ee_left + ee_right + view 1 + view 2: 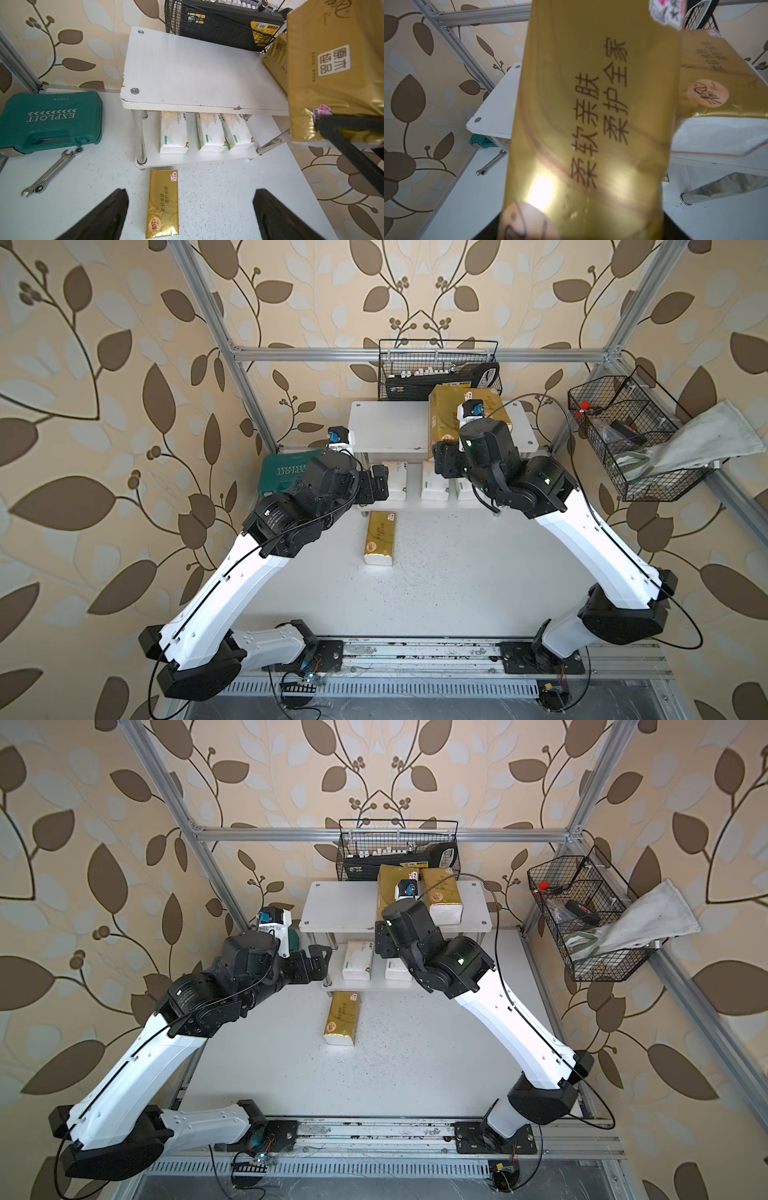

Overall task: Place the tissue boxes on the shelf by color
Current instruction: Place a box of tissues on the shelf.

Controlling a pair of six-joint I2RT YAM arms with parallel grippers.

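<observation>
Gold pack clamped in your right gripper above the shelf, second gold lying beside it, three white packs below, third gold flat under your left gripper.

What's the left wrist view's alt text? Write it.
A white two-tier shelf holds three white tissue packs on its lower board and a gold pack on its top board, with another gold pack held above. A third gold pack lies on the table before the open left pincer.
</observation>
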